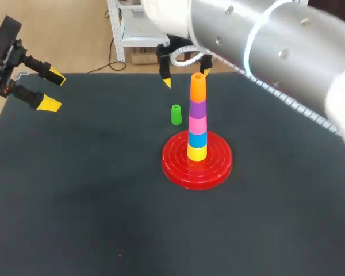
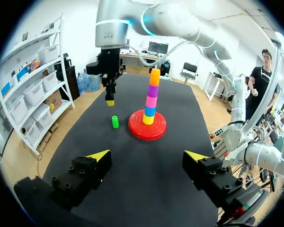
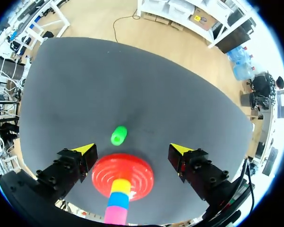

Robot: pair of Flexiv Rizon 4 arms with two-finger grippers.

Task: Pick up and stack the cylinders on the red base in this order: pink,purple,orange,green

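Right arm [image 1: 264, 40] crosses closest overhead. Left gripper [image 1: 53, 90] hangs spread and empty at the table's edge. Green cylinder [image 1: 176, 114] stands just beside red base [image 1: 175, 167]; orange cylinder [image 1: 198, 86] tops the stack. Right gripper [image 1: 186, 73], fingers apart and empty, should probably descend on green next.

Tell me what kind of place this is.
Likely a robotics lab bench: the right arm with yellow-tipped jaws, a dark table, and stacked cylinders on a red base.
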